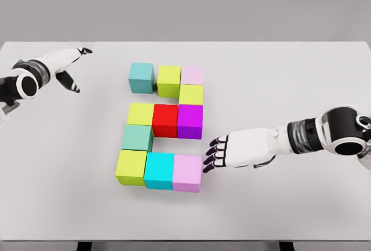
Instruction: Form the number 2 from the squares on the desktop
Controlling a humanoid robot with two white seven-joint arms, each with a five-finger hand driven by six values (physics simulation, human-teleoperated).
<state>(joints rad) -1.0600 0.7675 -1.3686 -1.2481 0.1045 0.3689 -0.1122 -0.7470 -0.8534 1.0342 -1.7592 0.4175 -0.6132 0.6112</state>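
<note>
Head view showed the cubes gathered mid-table in a blocky 2: a teal cube, green cube and pale pink cube on top, a red cube and purple cube across the middle, a cyan cube and pink cube along the bottom. My right hand lay on the white table, dark fingertips loosely spread, holding nothing, just beside that pink cube. My left hand hovered at the far left, fingers relaxed and empty.

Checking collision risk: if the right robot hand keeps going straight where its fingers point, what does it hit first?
Probably the pink cube at the bottom right of the figure; the right robot hand points left, fingertips just short of it. Height above the table is unclear.
</note>
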